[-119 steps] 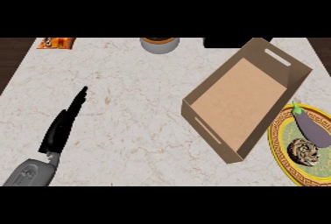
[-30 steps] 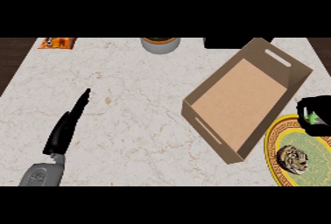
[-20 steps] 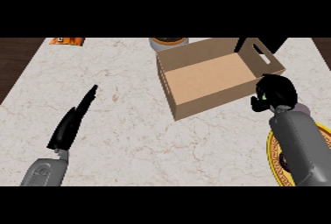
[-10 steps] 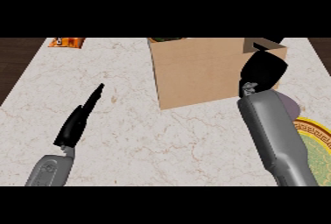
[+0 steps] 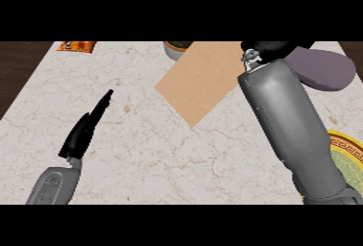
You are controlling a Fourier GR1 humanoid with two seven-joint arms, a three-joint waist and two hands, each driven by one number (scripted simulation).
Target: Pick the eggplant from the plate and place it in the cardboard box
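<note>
Evidently mid-transfer, the right hand point(image 5: 273, 48), curled round the purple eggplant point(image 5: 322, 69), holds it raised at the far right beside the cardboard box point(image 5: 202, 79), clear of the plate point(image 5: 347, 153), while the left hand point(image 5: 85, 129) rests straight-fingered over the table point(image 5: 142, 153).

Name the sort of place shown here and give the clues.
Probably a kitchen counter: a pale marble-look countertop, a patterned plate at its right edge, and an eggplant carried in the right hand near a cardboard box.
</note>
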